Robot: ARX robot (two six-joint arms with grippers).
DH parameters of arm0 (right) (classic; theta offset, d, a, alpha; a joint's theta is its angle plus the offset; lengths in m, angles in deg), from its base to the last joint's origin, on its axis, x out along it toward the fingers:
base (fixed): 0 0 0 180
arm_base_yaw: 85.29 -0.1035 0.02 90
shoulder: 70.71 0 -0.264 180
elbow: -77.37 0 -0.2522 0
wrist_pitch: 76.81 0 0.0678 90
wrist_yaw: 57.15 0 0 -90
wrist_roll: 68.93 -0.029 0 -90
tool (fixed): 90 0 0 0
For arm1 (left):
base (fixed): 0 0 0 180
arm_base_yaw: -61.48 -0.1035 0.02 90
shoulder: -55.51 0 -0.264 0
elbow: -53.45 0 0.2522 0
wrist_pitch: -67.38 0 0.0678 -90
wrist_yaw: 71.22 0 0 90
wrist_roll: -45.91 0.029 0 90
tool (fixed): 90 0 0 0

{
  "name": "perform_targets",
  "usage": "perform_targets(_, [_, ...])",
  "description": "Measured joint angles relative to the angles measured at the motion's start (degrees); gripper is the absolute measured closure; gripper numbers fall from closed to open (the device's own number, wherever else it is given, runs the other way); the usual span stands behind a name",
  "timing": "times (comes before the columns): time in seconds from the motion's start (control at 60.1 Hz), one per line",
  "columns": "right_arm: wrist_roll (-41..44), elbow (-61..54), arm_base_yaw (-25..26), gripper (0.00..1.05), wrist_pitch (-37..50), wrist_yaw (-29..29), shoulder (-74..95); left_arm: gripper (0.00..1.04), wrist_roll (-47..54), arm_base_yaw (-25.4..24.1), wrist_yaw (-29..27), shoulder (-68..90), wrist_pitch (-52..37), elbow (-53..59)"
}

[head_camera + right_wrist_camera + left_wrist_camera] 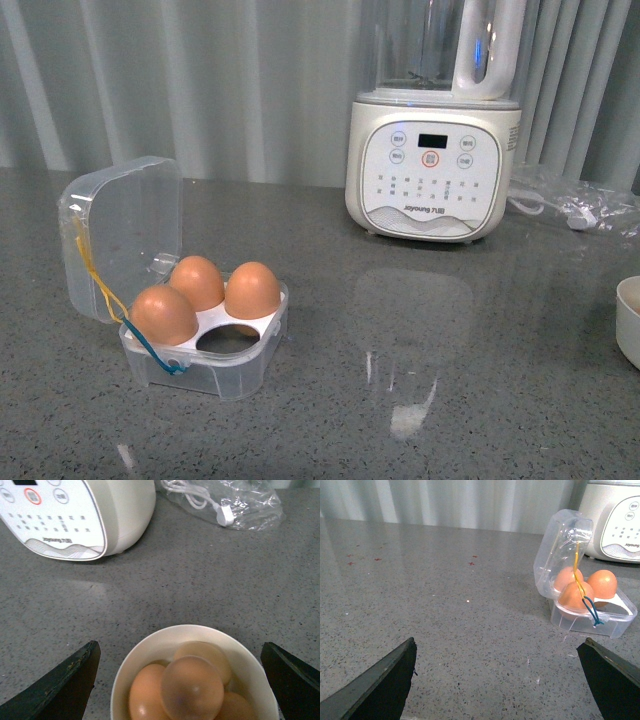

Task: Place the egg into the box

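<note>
Front: box (232, 376), lid up, at 8 o'clock on desk (450, 380). 3 other eggs (252, 290) inside, 5 o'clock hole empty. Blender (432, 165) at 1 o'clock.
L wrist: left fingers (380, 682) wide, empty.
R wrist: right fingers (62, 680) wide, either side of bowl (150, 647); egg (192, 687) topmost in it.

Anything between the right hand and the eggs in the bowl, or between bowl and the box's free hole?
Nothing visible. Right hand hangs open above the bowl, topmost egg uncovered. The box lid stands open, free hole exposed; the blender sits behind that path.
</note>
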Motion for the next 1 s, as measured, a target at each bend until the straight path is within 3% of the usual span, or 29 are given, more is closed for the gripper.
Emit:
perform_targets(0.932, [2.2, -0.7, 2.1, 0.07, 3.7, -3.0, 7.3, 0.07, 0.0, 0.0, 0.0, 0.0, 0.0, 0.0])
perform_targets(0.998, [2.2, -0.7, 2.1, 0.14, 3.7, -2.9, 7.4, 0.07, 0.0, 0.0, 0.0, 0.0, 0.0, 0.0])
